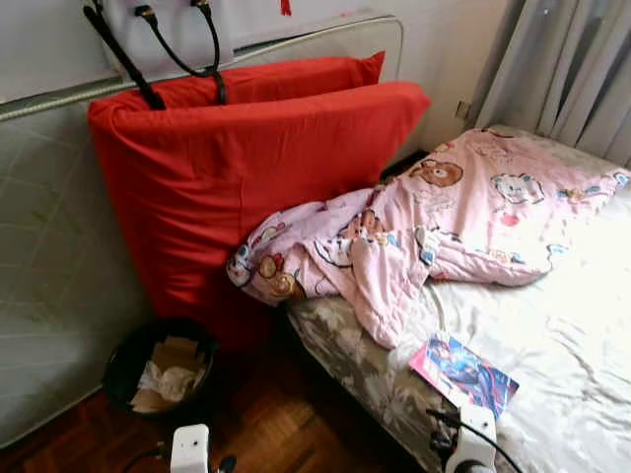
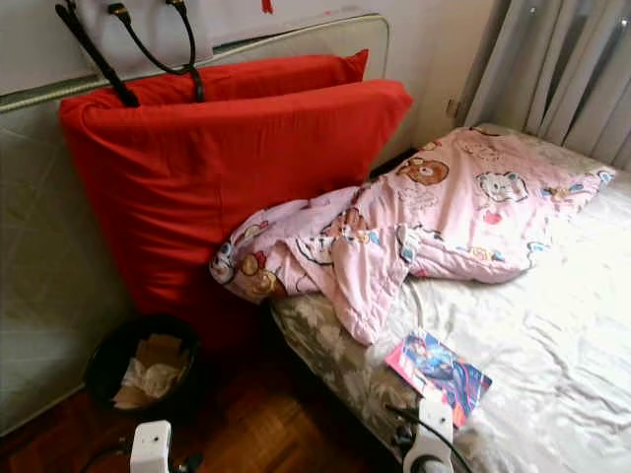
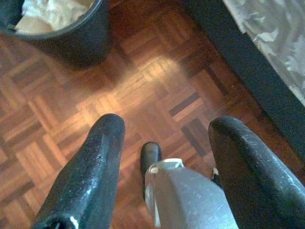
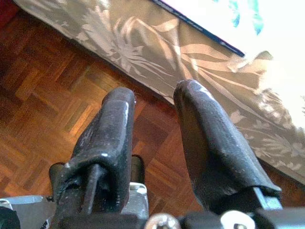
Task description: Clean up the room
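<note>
A crumpled pink blanket point(image 1: 434, 227) printed with bears lies across the bed point(image 1: 572, 335) and hangs over its near corner. A colourful book point(image 1: 463, 372) rests flat at the bed's edge. Two big red cushions point(image 1: 227, 168) lean upright beside the bed. On the floor below them a black bin point(image 1: 163, 370) holds crumpled paper. My left gripper point(image 3: 167, 124) hangs open over the parquet near the bin point(image 3: 71, 38), holding nothing. My right gripper point(image 4: 152, 93) is open and empty, low beside the bed's floral side point(image 4: 143, 47), just under the book's edge point(image 4: 200, 28).
A grey quilted mattress point(image 1: 49, 246) stands against the wall behind the cushions, with black bag straps point(image 1: 177, 49) hanging over its top. Grey curtains point(image 1: 562, 69) close off the far right. Parquet floor point(image 1: 286, 424) runs between bin and bed.
</note>
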You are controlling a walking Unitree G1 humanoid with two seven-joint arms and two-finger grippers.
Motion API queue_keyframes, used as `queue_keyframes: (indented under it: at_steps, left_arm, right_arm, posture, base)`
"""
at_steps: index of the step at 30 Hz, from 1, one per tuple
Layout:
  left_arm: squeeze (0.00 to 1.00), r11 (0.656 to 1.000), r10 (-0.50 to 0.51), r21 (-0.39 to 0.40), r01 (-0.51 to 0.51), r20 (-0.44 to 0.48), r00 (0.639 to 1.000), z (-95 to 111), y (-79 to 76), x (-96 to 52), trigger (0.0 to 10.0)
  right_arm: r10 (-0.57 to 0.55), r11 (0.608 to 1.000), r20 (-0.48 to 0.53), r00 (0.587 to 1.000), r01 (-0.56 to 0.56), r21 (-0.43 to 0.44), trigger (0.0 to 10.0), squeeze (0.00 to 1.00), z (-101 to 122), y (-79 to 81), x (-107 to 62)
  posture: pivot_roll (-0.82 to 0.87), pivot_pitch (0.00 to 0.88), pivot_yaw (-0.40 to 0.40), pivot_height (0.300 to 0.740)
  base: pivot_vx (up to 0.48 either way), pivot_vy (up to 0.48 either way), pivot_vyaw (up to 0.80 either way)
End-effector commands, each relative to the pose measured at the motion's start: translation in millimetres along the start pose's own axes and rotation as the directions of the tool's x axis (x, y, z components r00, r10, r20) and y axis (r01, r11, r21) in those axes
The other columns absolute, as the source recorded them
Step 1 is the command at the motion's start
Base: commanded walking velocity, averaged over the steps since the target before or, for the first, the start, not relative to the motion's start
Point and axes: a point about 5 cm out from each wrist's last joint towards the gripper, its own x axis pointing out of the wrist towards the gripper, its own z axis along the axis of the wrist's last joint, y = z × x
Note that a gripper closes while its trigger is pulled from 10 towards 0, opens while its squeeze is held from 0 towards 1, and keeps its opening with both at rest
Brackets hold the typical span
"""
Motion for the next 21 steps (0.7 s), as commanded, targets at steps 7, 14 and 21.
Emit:
queue_keyframes:
  at_steps: [7,14,21]
  left_arm:
    - [0.0,1.0,-0.002,0.008,0.002,-0.004,1.0,3.0,-0.5,1.4,10.0]
    - [0.0,0.999,-0.002,0.041,0.002,-0.001,1.0,5.3,-0.2,2.1,10.0]
    - [0.0,1.0,0.006,0.027,-0.006,0.006,1.0,10.9,-1.6,4.3,10.0]
  right_arm:
    - [0.0,1.0,-0.01,1.0,0.0,-0.003,10.0,0.0,1.3,0.3,0.7]
    - [0.002,1.0,-0.015,1.0,-0.002,-0.012,10.0,0.0,3.3,-0.5,1.3]
    - [0.003,1.0,-0.013,1.0,-0.003,-0.019,10.0,0.0,4.5,-0.7,1.6]
  posture:
    - [0.02,0.0,-0.05,0.74]
    - [0.02,0.0,-0.049,0.74]
    - [0.02,0.0,-0.048,0.74]
  base:
    - [0.0,0.0,-0.63]
    - [0.0,-0.037,-0.59]
    - [0.0,-0.104,-0.59]
